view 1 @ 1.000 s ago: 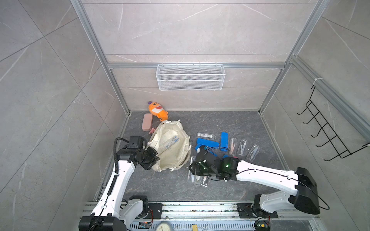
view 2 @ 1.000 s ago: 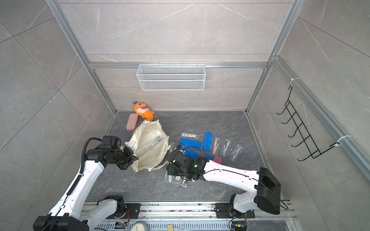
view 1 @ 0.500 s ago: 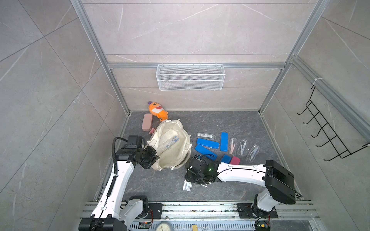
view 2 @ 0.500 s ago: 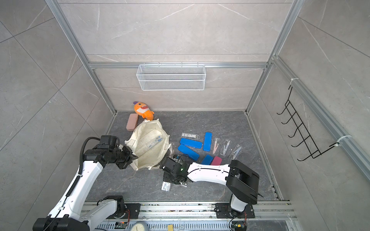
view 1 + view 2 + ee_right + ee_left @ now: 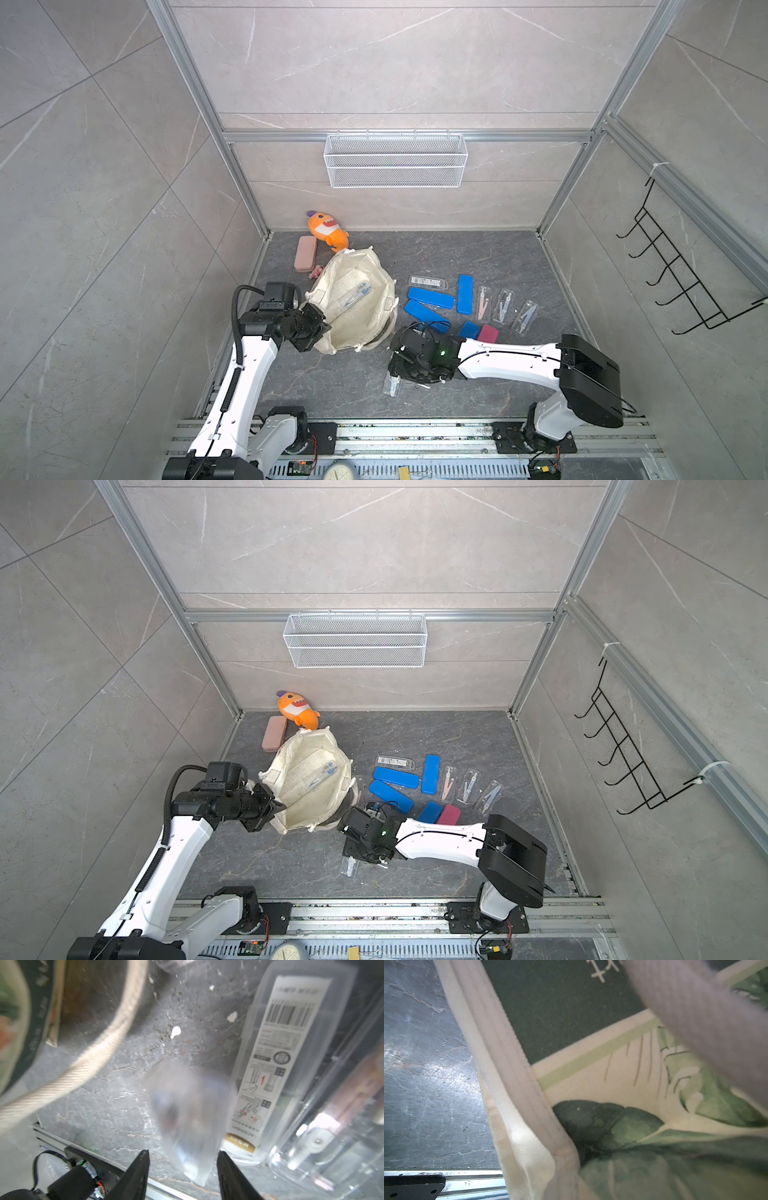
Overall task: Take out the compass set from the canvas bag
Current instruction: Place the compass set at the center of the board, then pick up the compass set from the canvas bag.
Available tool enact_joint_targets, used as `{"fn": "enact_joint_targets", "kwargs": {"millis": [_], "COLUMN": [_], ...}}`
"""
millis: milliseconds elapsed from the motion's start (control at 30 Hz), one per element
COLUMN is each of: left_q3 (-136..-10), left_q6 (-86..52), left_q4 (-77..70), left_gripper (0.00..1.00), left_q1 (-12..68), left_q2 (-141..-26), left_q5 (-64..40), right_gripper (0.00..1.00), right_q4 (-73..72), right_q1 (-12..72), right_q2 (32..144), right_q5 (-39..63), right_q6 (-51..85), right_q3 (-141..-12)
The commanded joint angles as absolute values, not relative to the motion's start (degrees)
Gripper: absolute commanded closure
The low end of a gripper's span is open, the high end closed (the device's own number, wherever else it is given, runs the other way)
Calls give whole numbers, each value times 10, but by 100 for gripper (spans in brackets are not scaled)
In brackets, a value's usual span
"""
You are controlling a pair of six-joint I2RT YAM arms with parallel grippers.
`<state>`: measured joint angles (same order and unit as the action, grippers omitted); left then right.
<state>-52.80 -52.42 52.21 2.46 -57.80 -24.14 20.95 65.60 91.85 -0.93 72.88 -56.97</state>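
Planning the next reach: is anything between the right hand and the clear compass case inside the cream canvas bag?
Only the near rim of the cream canvas bag; the clear compass case lies uncovered in its open mouth.

Barcode label (image 5: 288, 1043) on clear case (image 5: 340, 1012); txt too blurred to read.
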Motion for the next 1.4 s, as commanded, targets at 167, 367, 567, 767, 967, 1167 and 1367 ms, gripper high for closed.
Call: {"fn": "enact_joint_targets", "kwargs": {"millis": [167, 367, 567, 767, 967, 1167, 1367], "left_q3": [-527, -525, -508, -481, -462, -457, -444], "left_q6": [-510, -509, -516, -527, -548, -558, -561], "left_q4": [527, 533, 536, 541, 541, 541, 541], "left_gripper": [100, 100, 100, 100, 100, 100, 100], "left_q1": [21, 21, 22, 32, 60, 89, 115], "left_q2": [-564, -558, -535, -506, -480, -469, -461], "left_q5": [-256, -257, -262, -266, -251, -236, -223], "right_gripper": [38, 38, 44, 49, 56, 60, 55], "right_q4": [237, 307, 373, 370, 309, 258, 191], "right_q1": [656, 656, 662, 699, 702, 659, 612], "right_q2": [884, 831, 772, 839, 985, 1098, 1169], "right_q5": [-39, -90, -125, -114, -81, -56, -51], "right_q6": [717, 701, 661, 616, 647, 738, 786], "right_q3": [-576, -604, -672, -810, -912, -935, -938]}}
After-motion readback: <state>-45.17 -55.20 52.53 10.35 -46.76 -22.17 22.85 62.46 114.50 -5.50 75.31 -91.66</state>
